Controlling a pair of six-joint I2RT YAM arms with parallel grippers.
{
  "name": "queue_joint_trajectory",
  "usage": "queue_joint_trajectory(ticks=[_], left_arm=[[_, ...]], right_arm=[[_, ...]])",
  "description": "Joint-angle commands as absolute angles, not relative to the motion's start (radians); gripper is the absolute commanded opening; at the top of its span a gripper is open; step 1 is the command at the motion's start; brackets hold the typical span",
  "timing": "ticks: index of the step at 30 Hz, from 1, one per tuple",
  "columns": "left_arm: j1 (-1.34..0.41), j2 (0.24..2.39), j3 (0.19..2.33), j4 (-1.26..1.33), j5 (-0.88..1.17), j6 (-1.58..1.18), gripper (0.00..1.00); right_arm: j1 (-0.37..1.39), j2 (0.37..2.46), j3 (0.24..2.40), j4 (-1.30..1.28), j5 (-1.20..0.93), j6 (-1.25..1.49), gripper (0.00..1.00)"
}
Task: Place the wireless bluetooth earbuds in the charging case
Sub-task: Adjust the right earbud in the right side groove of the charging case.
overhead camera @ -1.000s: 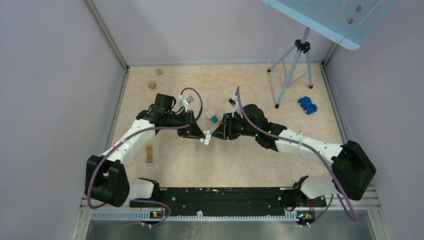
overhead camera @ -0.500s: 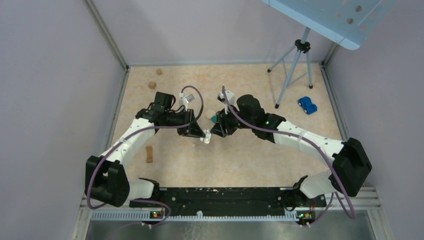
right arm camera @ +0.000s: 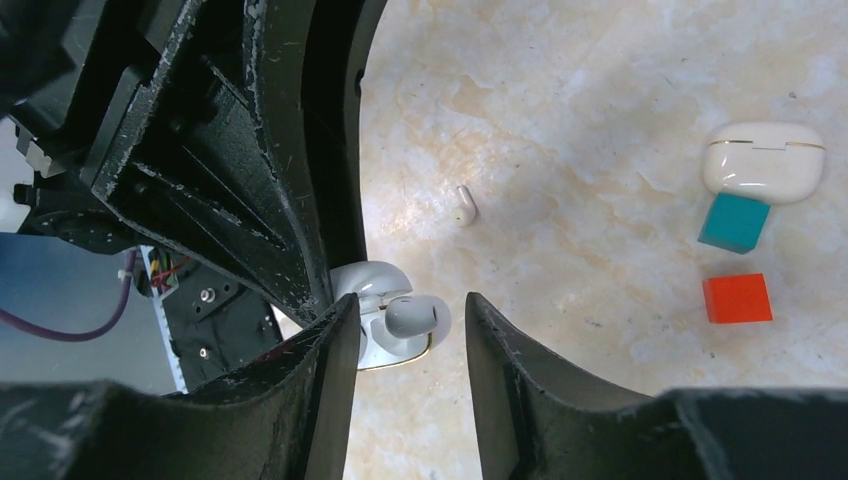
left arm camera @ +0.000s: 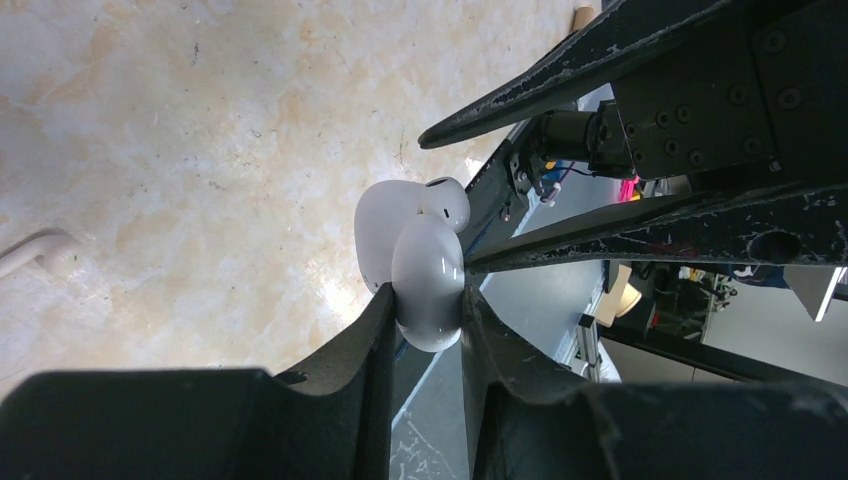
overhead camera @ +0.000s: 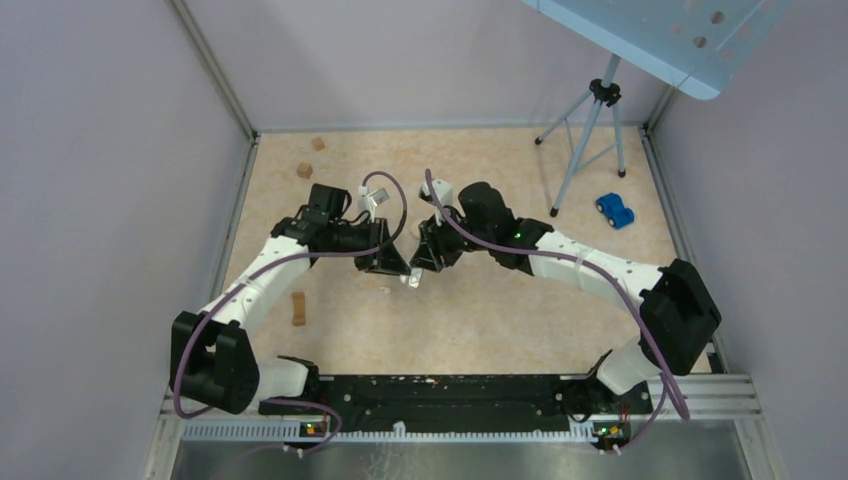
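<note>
1. charging case [left arm camera: 400,230] sits clamped by its sides in our left gripper [left arm camera: 428,295], lid open, one earbud [right arm camera: 415,315] at its mouth.
2. our right gripper [right arm camera: 410,302] stands with fingers apart around that earbud, not pinching it.
3. the other earbud [right arm camera: 465,205] lies loose on the counter [right arm camera: 600,250].
4. we judge both earbuds light, hard, glossy and slippery; we'd take the loose one by its stem, gently, lest it squirt out.

No legible txt, labels, brands, nos. or signs in top, L-wrist or R-wrist views. Any markings too small or blurred to read.
</note>
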State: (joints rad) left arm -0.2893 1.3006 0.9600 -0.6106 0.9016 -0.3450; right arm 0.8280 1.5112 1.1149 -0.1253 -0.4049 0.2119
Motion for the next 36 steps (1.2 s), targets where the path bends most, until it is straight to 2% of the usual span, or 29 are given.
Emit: queue_joint_trajectory(ticks=[1,4,8,36], left_arm=[[-0.287,1.288,0.985,-0.602,0.936,-0.339,0.0],[-0.288,1.286,0.986,-0.601,0.936,-0.341,0.0],[-0.288,1.287,0.988,-0.6,0.933,-0.339,0.0],[-0.263,1.341,1.014,-0.588,0.917,-0.346,0.0]], right_arm=[[0.825,1.52,1.172,-0.093,-0.439,0.189,0.42],[0.825,1.519,1.163,-0.082,-0.448,0.198,0.39],[0.824,1.527,1.163,-0.089,-0.471,0.205,0.3],[0.84,1.458,1.034,-0.045,-0.435,0.25,0.11]])
